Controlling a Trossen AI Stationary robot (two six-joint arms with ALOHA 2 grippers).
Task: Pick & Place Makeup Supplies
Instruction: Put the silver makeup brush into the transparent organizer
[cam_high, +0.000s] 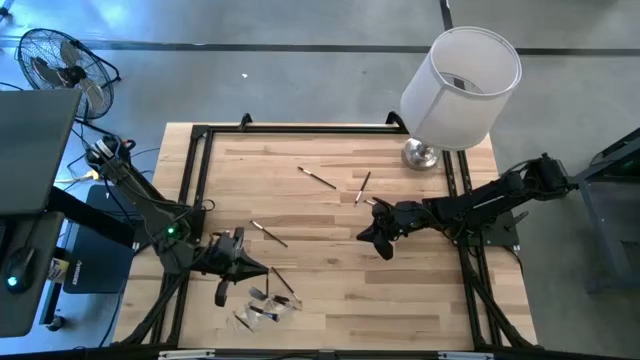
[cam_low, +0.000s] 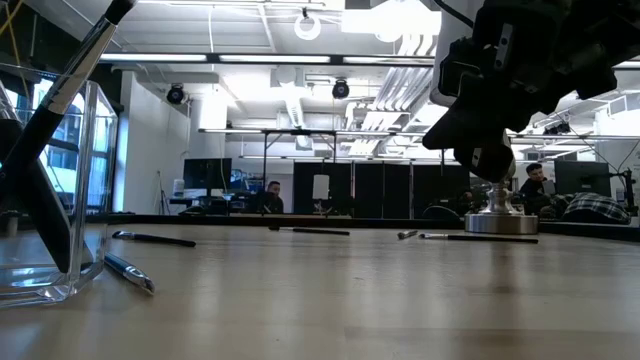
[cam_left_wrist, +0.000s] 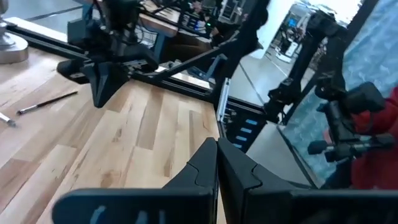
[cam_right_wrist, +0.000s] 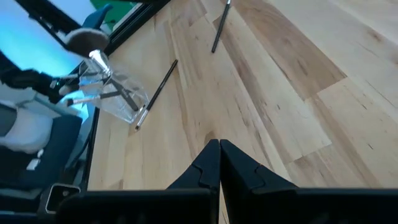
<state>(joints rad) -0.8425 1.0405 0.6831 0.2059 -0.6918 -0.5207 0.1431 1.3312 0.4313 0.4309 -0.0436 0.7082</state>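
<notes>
A few brushes stand in the clear cup (cam_right_wrist: 115, 93) at the table's near left, the fluffy-headed brush (cam_right_wrist: 86, 41) among them, while others lie loose on the wooden table (cam_high: 420, 290): two brushes (cam_high: 318, 178) toward the far side and one (cam_high: 268, 233) nearer the middle. The left gripper (cam_high: 228, 270), beside the cup, and the right gripper (cam_high: 378, 236), at mid-table, are both clenched on nothing. Most of the job looks unfinished.

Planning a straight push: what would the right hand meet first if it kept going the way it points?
Probably the dark brush lying ahead of the right hand. The clear holder sits off to one side of that line. Depth is uncertain.
</notes>
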